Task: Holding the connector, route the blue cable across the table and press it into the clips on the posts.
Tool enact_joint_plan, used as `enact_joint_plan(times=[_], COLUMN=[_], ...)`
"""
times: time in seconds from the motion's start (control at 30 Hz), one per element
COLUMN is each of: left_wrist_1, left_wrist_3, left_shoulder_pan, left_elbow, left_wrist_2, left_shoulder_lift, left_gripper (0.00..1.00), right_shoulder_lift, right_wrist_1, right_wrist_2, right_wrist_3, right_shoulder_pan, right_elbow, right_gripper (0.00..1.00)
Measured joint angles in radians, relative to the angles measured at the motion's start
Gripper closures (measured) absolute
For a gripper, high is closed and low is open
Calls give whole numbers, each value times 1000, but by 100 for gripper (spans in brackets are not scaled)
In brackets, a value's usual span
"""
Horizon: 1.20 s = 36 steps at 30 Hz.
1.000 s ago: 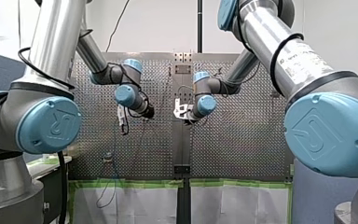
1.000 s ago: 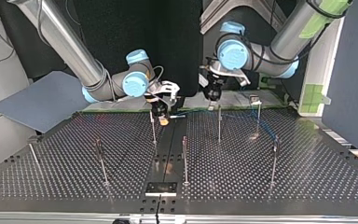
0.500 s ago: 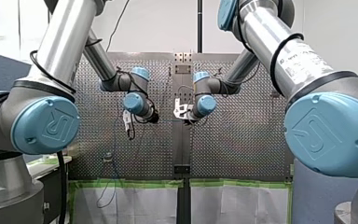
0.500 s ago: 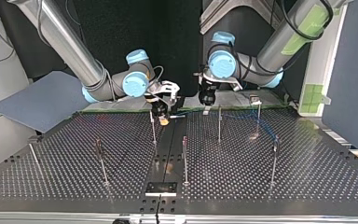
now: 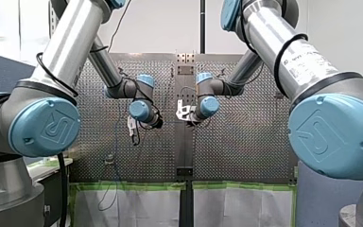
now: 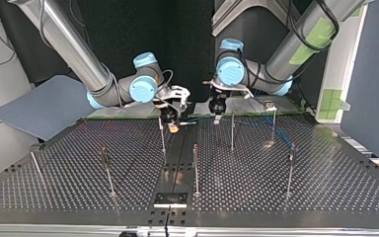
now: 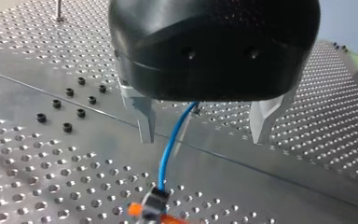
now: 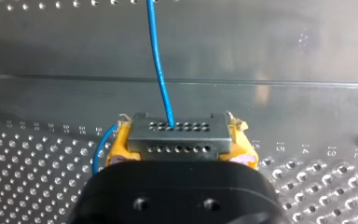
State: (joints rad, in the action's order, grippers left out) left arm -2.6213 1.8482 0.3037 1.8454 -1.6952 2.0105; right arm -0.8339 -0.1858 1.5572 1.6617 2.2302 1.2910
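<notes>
The connector (image 8: pixel 177 135) is clamped between the yellow pads (image 8: pixel 116 145) of my right gripper (image 8: pixel 179 150), the blue cable (image 8: pixel 161 70) leaving it straight ahead. My left gripper (image 7: pixel 204 127) stands wide, the cable passing loose between its metal fingers (image 7: pixel 143 116). Farther out, in the top view, the cable seems strung by the posts (image 6: pixel 274 119) at the right; the rest look bare, so I judge most routing remains.
</notes>
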Motion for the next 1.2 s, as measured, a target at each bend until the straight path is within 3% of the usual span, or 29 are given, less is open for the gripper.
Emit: enact_joint_plan(times=[0.3, 0.63, 1.0, 1.03, 1.07, 1.1, 1.13, 1.17, 1.2], left_wrist_1=[12, 33, 25, 24, 23, 23, 23, 23, 22], left_wrist_3=[-1, 9, 9, 9, 9, 9, 9, 9, 9], left_shoulder_pan=[2, 4, 5, 4, 4, 4, 5, 5, 5], left_elbow=[-38, -118, -127, -127, -128, -128, -128, -127, -127], left_wrist_2=[-9, -58, -60, -60, -61, -61, -61, -61, -61], left_shoulder_lift=[40, 71, 72, 72, 72, 72, 72, 72, 72], left_gripper=[0, 0, 0, 9, 25, 25, 37, 63, 63], right_shoulder_lift=[0, 0, 0, 0, 0, 0, 0, 0, 0], right_wrist_1=[0, -1, -4, -4, -4, -5, -5, -5, -5], right_wrist_2=[-1, -2, -2, -2, -2, -2, -2, -2, -2], right_wrist_3=[1, 1, 2, 2, 2, 2, 1, 2, 1], right_shoulder_pan=[0, -1, -5, -5, -5, -6, -6, -7, -7], right_elbow=[0, 0, 0, 0, 0, 0, 0, 0, 0], right_gripper=[100, 100, 100, 100, 100, 100, 100, 100, 100])
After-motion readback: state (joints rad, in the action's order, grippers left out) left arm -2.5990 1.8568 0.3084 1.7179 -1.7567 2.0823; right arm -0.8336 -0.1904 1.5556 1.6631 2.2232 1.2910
